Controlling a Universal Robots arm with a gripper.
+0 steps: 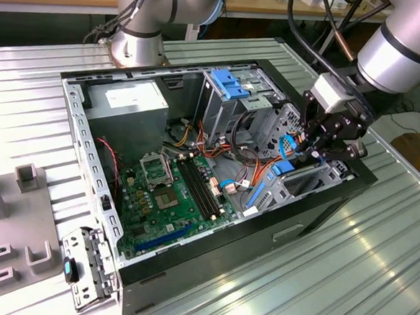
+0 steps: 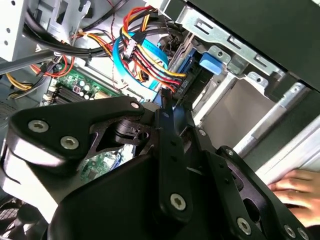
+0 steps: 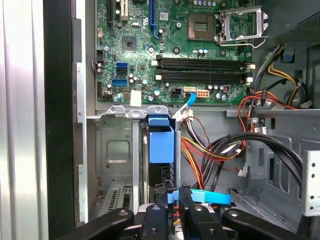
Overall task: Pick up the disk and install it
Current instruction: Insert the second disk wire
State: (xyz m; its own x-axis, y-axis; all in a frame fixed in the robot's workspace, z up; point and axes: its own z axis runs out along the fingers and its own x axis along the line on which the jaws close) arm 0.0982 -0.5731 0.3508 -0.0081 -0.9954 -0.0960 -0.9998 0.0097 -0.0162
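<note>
One open case (image 1: 226, 254) sits on your ribbed worktop (image 1: 345, 282), and your hand (image 1: 315, 153) is down inside it at the corner toward the exterior view's right, over the metal drive cage. The disk (image 1: 284, 167) stands on edge in that cage, close to the case's side wall. In the first wrist view you see its blue carrier (image 3: 161, 145) upright in the slot, with the board (image 3: 175, 50) beyond the cage's far edge. Your hand (image 3: 173, 198) is drawn narrow. Its two black fingers (image 3: 161, 210) sit close together right at the disk's near end, and a flat blue cable (image 3: 210, 196) crosses just beside them. You cannot tell from these views whether the tips actually pinch the carrier or only rest against it. In the second wrist view the hand (image 2: 167, 100) comes to a point beside the disk's dark end and its blue tab (image 2: 210, 62), with a bundle of red, orange and yellow wires (image 2: 150, 65) just past it. A person's fingers (image 2: 295, 187) rest outside the case wall, at its outer edge. The light-blue latch plate (image 1: 228, 83) sits at the case's far edge, well apart from your hand.
</note>
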